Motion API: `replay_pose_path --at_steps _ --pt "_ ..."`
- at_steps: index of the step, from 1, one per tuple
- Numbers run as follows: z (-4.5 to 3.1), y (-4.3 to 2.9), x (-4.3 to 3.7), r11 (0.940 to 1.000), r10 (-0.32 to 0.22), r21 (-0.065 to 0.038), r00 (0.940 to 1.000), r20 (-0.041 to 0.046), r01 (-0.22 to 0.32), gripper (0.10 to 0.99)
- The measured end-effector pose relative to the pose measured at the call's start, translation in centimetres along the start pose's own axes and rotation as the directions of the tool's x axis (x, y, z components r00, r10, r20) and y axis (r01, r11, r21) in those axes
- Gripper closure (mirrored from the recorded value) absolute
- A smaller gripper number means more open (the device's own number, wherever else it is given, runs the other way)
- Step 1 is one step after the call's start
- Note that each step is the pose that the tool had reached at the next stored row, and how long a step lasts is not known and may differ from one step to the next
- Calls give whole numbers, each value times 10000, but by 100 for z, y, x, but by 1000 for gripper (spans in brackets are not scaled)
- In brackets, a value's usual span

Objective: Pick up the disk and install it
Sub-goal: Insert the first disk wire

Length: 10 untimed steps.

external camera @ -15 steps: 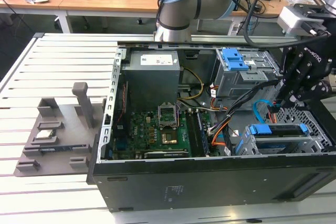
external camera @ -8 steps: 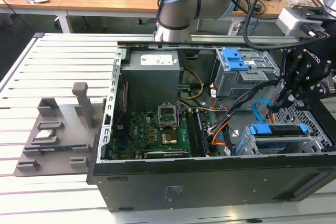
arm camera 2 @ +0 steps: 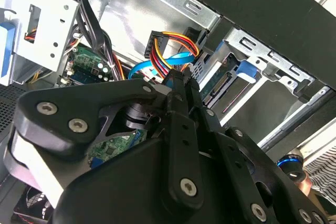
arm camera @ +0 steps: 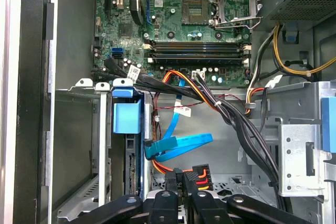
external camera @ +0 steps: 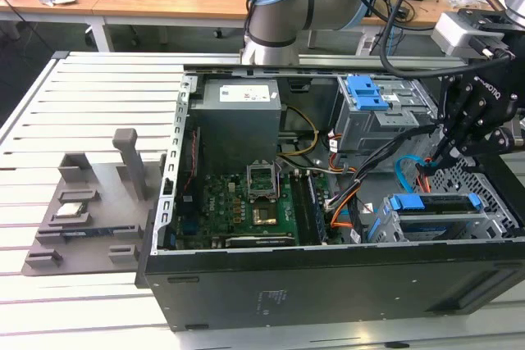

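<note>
Open black computer case lying on a slatted white tabletop. Inside: green motherboard with empty CPU socket, grey power supply, metal drive cage, blue SATA cable and bundled power wires. Grey fixture tray beside the case, on the exterior view's left.

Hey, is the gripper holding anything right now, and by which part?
Cannot be told: the gripper is shut right beside the black connector of the coloured wires, perhaps pinching its edge.
</note>
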<state>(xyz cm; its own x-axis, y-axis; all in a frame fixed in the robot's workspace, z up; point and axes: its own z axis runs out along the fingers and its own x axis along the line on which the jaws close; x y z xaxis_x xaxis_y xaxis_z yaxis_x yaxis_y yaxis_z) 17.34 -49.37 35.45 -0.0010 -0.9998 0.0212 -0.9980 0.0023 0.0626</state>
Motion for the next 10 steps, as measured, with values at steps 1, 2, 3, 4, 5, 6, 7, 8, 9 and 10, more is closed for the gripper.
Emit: replay_pose_path --at_steps 1,2,3,4,5,6,7,8,9,10 --pt "1 0 2 10000 0 0 10000 1 0 918" --pt "1 0 6 10000 -1 0 10000 1 1 918" --pt "1 0 10 10000 -1 0 10000 0 1 918" --pt "2 0 15 10000 0 0 10000 0 0 918" --pt "3 0 21 10000 0 0 10000 -1 0 918" --pt "5 0 30 10000 0 0 10000 0 0 918" --pt "7 0 40 10000 0 0 10000 0 0 918" --pt "10 -1 52 10000 0 0 10000 -1 0 918" --pt "12 -1 62 10000 0 0 10000 -1 0 918" --pt "18 -1 97 10000 0 0 10000 0 0 918"
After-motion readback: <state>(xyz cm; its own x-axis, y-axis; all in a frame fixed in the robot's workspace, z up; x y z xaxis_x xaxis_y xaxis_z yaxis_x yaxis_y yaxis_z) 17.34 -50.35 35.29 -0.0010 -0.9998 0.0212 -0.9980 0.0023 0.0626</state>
